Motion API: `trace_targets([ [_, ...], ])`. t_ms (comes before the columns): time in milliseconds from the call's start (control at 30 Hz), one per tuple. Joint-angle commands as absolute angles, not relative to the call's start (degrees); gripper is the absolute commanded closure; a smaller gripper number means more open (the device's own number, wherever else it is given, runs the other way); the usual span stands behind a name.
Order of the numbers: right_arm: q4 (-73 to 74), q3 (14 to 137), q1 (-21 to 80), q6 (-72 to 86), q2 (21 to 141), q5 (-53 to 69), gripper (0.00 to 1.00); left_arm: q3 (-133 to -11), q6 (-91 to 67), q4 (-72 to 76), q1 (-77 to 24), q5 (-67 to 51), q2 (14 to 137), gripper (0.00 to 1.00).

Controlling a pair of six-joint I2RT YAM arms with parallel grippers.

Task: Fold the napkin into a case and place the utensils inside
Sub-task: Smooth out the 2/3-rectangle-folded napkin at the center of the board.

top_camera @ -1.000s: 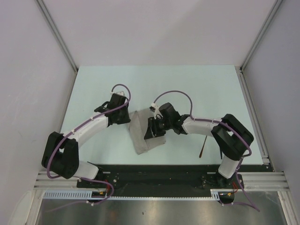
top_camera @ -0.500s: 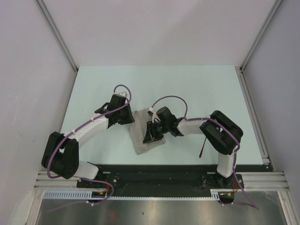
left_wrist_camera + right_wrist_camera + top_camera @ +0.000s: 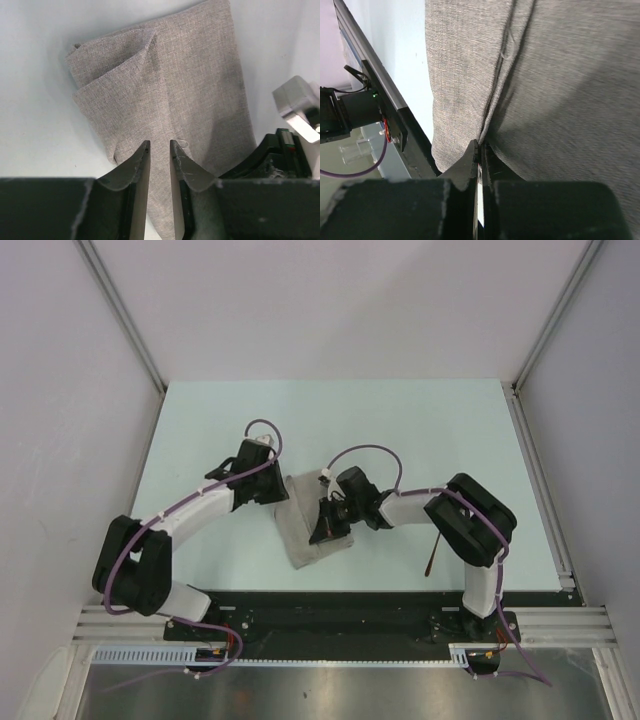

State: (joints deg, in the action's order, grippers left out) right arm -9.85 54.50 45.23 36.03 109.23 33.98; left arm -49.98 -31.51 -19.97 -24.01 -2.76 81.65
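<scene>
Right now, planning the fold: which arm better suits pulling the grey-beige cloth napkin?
Likely right: right gripper shut on a fold of the grey-beige cloth napkin; left gripper open over it.

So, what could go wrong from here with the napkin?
The right hand is shut on a fold seam of the napkin; it may grip one layer only, so a pull could undo the fold. The fork lies beside the right arm, whose elbow could sweep it away.

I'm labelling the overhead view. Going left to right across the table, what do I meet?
left gripper → right gripper → copper utensil. The napkin lies under both grippers, so it has no clear place.
</scene>
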Motion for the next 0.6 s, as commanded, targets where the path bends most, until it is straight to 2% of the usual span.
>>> trace_targets([
  [0, -10.3, 53.6, 43.8, 35.5, 105.8, 34.5, 1.00, -52.6, -32.2, -18.2, -23.9, -0.6, 83.4, 0.75],
  [567, -10.7, 51.6, 42.2, 35.2, 105.8, 34.5, 1.00, -56.8, -30.9, -19.4, -22.3, 6.1, 86.8, 0.77],
])
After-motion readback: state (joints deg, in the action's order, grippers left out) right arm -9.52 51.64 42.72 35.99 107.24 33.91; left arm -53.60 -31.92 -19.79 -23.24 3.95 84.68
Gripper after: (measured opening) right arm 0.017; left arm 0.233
